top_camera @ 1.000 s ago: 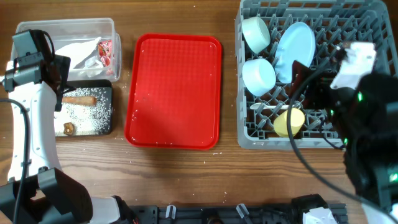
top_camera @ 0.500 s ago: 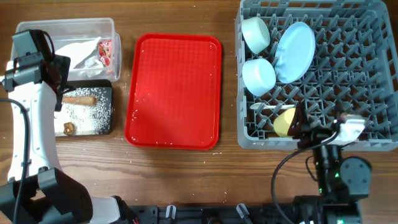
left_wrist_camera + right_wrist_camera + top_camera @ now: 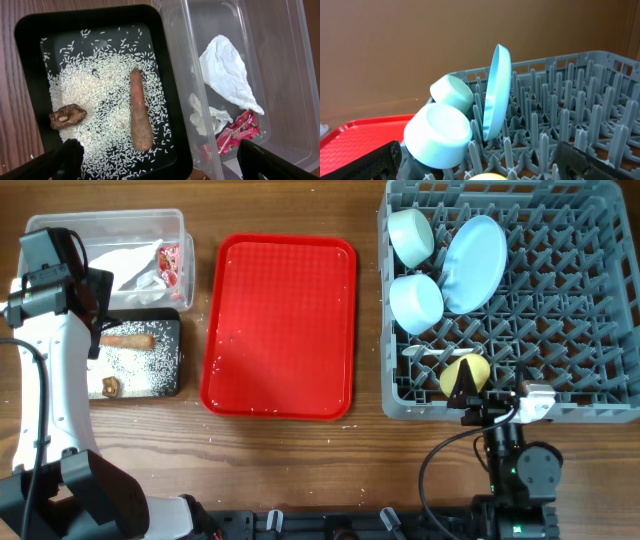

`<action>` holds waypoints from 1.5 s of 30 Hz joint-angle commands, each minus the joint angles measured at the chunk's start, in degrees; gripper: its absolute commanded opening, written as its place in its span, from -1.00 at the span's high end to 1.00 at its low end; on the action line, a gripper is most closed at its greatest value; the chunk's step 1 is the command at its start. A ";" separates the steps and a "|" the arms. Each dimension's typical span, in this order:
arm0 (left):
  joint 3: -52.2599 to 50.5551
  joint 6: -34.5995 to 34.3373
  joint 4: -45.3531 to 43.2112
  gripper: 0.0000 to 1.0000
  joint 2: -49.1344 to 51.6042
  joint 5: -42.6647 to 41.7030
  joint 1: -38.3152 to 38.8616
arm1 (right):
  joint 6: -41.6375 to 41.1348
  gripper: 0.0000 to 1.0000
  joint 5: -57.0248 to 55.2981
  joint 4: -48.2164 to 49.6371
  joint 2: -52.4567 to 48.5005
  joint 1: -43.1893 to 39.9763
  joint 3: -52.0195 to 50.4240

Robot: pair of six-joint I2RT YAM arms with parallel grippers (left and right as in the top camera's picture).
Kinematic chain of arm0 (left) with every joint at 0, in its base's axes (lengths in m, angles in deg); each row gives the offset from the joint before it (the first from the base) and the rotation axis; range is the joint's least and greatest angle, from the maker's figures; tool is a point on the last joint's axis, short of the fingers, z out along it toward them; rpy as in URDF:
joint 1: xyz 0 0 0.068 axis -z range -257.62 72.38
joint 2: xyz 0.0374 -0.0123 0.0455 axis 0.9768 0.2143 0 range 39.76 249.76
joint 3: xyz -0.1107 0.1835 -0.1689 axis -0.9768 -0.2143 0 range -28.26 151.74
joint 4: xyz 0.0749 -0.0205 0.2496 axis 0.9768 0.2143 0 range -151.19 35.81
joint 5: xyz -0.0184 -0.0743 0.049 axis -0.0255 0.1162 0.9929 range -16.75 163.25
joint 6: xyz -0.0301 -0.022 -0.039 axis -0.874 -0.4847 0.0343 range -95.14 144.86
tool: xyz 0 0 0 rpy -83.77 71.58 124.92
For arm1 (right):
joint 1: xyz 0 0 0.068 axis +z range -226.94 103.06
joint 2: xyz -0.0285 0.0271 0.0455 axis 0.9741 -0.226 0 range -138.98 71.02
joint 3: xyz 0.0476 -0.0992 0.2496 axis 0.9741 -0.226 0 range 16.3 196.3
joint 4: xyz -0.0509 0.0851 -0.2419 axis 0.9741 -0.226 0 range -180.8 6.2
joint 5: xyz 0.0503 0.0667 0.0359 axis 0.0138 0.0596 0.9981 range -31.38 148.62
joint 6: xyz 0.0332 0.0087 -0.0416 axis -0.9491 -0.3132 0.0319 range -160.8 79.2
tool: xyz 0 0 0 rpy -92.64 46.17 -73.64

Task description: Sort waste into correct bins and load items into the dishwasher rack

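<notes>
The grey dishwasher rack (image 3: 560, 310) holds the pale green bowl (image 3: 410, 232), light blue bowl (image 3: 415, 302), pale blue plate (image 3: 474, 262) standing on edge, yellow cup (image 3: 465, 375) and white spoon (image 3: 425, 355). My right gripper (image 3: 495, 398) is open and empty at the rack's front edge; its view shows the plate (image 3: 496, 92), both bowls (image 3: 439, 135) and the cup's top (image 3: 485, 176). My left gripper (image 3: 167, 162) is open and empty above the black tray (image 3: 30, 30), which holds rice (image 3: 95, 85), the carrot stick (image 3: 140, 110) and the brown lump (image 3: 67, 116). The clear tub (image 3: 280, 60) holds white paper (image 3: 225, 70) and the red wrapper (image 3: 235, 132).
The flat red serving tray (image 3: 280, 325) lies between the bins and the rack, with a few specks on it. A few rice grains lie on the wooden table (image 3: 300, 460) near it. The left arm (image 3: 45, 380) stands along the table's left edge.
My right arm has pulled back from over the rack to its front edge and sits low there. The left arm and all objects have not moved.
</notes>
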 commanded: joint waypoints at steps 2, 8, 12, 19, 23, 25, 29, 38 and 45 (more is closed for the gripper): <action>0.39 0.68 0.04 -1.00 0.20 0.35 -0.15 | 2.36 -0.99 0.09 0.76 0.98 -0.35 -0.57; 0.39 0.70 0.04 -1.00 0.20 0.35 -0.15 | 2.05 -0.99 0.13 0.76 0.98 -0.33 -0.57; 0.39 0.68 0.04 -1.00 0.20 0.33 -0.15 | 2.03 -0.99 0.13 0.74 0.98 -0.33 -0.57; 0.39 0.68 0.04 -1.00 0.20 0.35 -0.15 | 2.03 -0.99 0.13 0.74 0.87 -0.33 -0.57; 0.39 0.68 0.04 -1.00 0.20 0.35 -0.15 | 2.05 -0.99 0.13 0.74 0.87 -0.33 -0.57; 0.39 0.70 0.04 -1.00 0.20 0.35 -0.15 | 2.05 -1.00 0.13 0.74 0.87 -0.33 -0.57; 0.39 0.68 0.04 -1.00 0.20 0.35 -0.15 | 2.05 -0.99 0.13 0.74 0.87 -0.33 -0.57; 0.39 0.68 0.04 -1.00 0.20 0.35 -0.15 | 2.05 -0.99 0.13 0.74 0.87 -0.33 -0.57; 0.37 0.70 2.29 -1.00 -1.64 0.63 -0.09 | 2.05 -0.99 0.13 0.74 0.87 -0.33 -0.57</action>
